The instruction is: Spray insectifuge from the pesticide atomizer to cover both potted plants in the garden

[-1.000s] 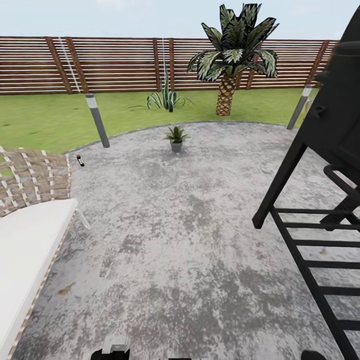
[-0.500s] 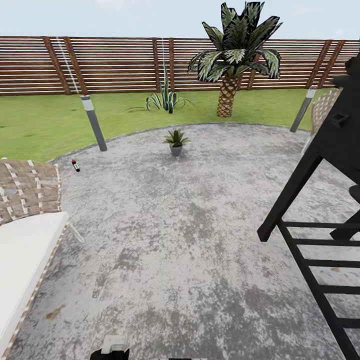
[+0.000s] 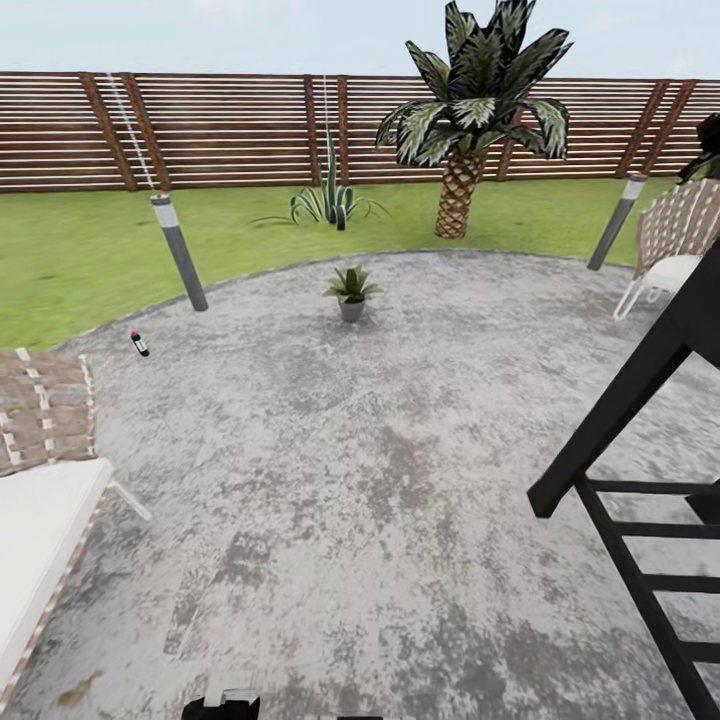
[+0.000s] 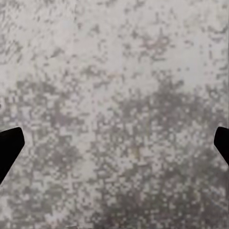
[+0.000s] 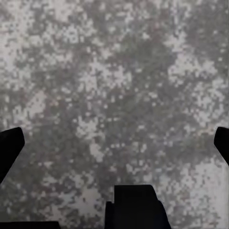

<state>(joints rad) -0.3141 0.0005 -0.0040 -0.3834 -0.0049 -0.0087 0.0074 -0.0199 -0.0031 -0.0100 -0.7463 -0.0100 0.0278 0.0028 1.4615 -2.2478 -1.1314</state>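
Note:
The pesticide atomizer (image 3: pixel 139 344), a small dark bottle with a red neck, lies on the paved patio (image 3: pixel 380 480) near its left rim. One potted plant (image 3: pixel 351 293), a green rosette in a grey pot, stands on the patio's far side; the second is out of view. In the left wrist view my left gripper (image 4: pixel 114 143) is open, its dark fingertips (image 4: pixel 9 145) wide apart over bare paving. My right gripper (image 5: pixel 114 143) is open too, fingertips (image 5: pixel 10 145) at both edges above mottled stone. Both are far from the atomizer.
A woven lounger with white cushion (image 3: pixel 40 500) sits at left. A black slatted frame (image 3: pixel 640 470) stands at right, with a woven chair (image 3: pixel 675 235) behind it. Two bollard lamps (image 3: pixel 178 252) (image 3: pixel 614 222), an agave clump (image 3: pixel 328 200), a palm (image 3: pixel 465 120) and the fence (image 3: pixel 230 130) border the lawn.
The whole view has shifted: the camera moved forward, so the lounger and atomizer slid left and down, the black frame moved right, and a woven chair came into view.

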